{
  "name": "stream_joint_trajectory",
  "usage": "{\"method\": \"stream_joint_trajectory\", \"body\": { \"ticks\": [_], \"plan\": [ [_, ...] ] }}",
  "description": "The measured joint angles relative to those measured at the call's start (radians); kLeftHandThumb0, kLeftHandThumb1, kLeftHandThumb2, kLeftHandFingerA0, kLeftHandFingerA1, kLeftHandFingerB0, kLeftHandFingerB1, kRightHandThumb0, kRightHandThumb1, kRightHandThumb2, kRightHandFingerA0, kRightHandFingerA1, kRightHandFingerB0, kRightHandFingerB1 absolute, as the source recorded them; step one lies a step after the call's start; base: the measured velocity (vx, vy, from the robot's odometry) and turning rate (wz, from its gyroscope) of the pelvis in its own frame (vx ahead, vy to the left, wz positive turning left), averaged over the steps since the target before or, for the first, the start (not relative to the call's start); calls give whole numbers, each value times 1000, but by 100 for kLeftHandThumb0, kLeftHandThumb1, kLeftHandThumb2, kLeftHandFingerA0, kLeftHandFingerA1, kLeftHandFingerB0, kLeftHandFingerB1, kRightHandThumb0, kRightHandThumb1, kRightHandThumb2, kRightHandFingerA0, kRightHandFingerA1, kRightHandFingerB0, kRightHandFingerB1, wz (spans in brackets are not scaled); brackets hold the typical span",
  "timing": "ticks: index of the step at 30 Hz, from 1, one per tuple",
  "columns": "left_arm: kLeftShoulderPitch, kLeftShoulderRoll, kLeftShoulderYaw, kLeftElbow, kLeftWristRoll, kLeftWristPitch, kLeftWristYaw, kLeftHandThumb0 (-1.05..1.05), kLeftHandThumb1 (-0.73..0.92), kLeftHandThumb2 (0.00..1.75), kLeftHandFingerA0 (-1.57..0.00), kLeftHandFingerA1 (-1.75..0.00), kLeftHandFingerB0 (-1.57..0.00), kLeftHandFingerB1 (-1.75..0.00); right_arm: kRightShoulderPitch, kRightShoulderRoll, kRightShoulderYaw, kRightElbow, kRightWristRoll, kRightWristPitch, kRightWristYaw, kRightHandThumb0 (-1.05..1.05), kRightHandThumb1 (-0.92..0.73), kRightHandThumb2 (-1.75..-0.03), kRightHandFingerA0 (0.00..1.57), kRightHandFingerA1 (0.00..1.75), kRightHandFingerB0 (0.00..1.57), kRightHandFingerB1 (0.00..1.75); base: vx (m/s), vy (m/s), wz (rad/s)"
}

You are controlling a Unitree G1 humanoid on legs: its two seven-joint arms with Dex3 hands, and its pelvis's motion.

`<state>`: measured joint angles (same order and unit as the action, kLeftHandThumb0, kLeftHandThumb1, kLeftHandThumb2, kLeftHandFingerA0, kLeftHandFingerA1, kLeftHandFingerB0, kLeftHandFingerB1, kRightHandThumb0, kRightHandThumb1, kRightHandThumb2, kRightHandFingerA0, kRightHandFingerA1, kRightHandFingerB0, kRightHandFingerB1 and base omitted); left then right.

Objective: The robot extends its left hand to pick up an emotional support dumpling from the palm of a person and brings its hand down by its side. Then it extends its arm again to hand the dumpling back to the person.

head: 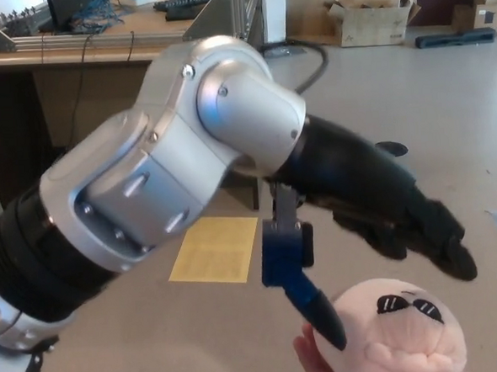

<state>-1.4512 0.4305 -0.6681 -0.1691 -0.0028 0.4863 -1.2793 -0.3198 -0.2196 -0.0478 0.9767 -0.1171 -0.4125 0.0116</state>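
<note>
The dumpling [397,333] was a round plush toy, pale pink, with a small face in black sunglasses drawn on the upper side and soft folds at the bottom. It looked very light and easy to press, so I think it would give under the fingers and not slip, and it was surely not fragile. The best place to take it seemed to be across the round body, thumb on one side and the two fingers on the other, well above the person's hand [308,355] that carried it from below. The left hand [377,220] was extended forward from the big silver joint of the arm, just above the dumpling and a little behind it. It held nothing: the two thick fingers [442,246] pointed forward and slightly down, apart from the thumb [311,304], which hung down and almost touched the near side of the toy. The palm faced downward. The right hand did not show in the head view.
</note>
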Motion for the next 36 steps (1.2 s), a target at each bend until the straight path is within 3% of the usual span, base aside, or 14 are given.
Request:
{"method": "stream_joint_trajectory", "body": {
  "ticks": [8, 9, 10, 11, 12, 19, 25, 26, 31, 32, 33, 34, 35, 36],
  "plan": [
    [54, -3, -15, -27, 0, 36, -21, -90, 52, 93, 0, -14, 0, 0, -2, 0, 0, -1, 0, 12, -4, -44, -64, -59, 69, 48, 35, 36, 0, 0, 0],
    [55, -3, -15, -28, 0, 36, -21, -100, 55, 101, 0, -19, 0, 0, -2, 0, 0, -1, 0, 12, -4, -44, -64, -59, 69, 48, 35, 36, 0, 0, 0],
    [56, -3, -16, -30, 0, 36, -23, -103, 51, 73, 0, 0, 0, 0, -4, 0, 0, -1, 0, 13, -5, -44, -64, -59, 69, 48, 35, 36, 0, 0, 0],
    [59, -2, -17, -35, 1, 36, -24, -103, 51, 73, 0, 0, 0, 0, -5, 0, 0, -1, 0, 14, -5, -44, -64, -59, 69, 48, 35, 36, 0, 0, 0],
    [68, -2, -22, -54, 4, 35, -24, -105, 59, 59, 0, 0, 0, 0, -6, 0, 1, -1, 0, 16, -5, -44, -64, -59, 69, 48, 35, 36, 0, 0, 0],
    [133, -5, -37, -135, 33, 32, -9, -105, 59, 75, 0, 0, 0, 0, -7, 0, 1, -2, 0, 17, -7, -44, -64, -59, 69, 48, 35, 36, 0, 0, 0],
    [183, -6, -54, -162, 78, 0, 28, -105, 59, 77, 0, 0, 0, 0, -9, 1, 1, -2, 0, 19, -7, -44, -64, -59, 69, 48, 35, 36, 0, 0, 0],
    [188, -6, -54, -165, 83, -5, 33, -105, 62, 100, 0, -31, 0, 0, -9, 1, 1, -2, 0, 19, -7, -44, -64, -59, 69, 48, 35, 36, 0, 0, 0],
    [294, -7, -50, -202, 138, -62, 116, -105, 64, 105, 0, -39, 0, 0, -10, 2, 2, -3, 0, 20, -7, -44, -64, -59, 69, 48, 35, 36, 0, 0, 0],
    [307, -7, -50, -206, 144, -68, 127, -105, 79, 117, 0, -54, 0, 0, -10, 2, 2, -3, 0, 20, -7, -44, -64, -59, 69, 48, 35, 36, 0, 0, 0],
    [348, -7, -50, -218, 166, -91, 164, -105, 79, 117, 0, -54, 0, 0, -10, 3, 2, -3, 0, 20, -7, -44, -64, -59, 69, 48, 35, 36, 0, 0, 0],
    [357, -7, -50, -220, 173, -97, 173, -105, 75, 150, -9, -56, 0, 0, -10, 3, 2, -3, 0, 20, -7, -44, -64, -59, 69, 48, 35, 36, 0, 0, 0],
    [385, -7, -50, -225, 191, -114, 203, -105, 75, 150, -9, -56, 0, 0, -10, 4, 3, -3, 0, 20, -7, -44, -64, -59, 69, 48, 35, 36, 0, 0, 0],
    [400, -7, -49, -226, 201, -126, 223, -105, 92, 136, -17, -68, 0, 0, -10, 5, 3, -3, 0, 20, -7, -44, -64, -59, 69, 48, 35, 36, 0, 0, 0]
  ]
}}
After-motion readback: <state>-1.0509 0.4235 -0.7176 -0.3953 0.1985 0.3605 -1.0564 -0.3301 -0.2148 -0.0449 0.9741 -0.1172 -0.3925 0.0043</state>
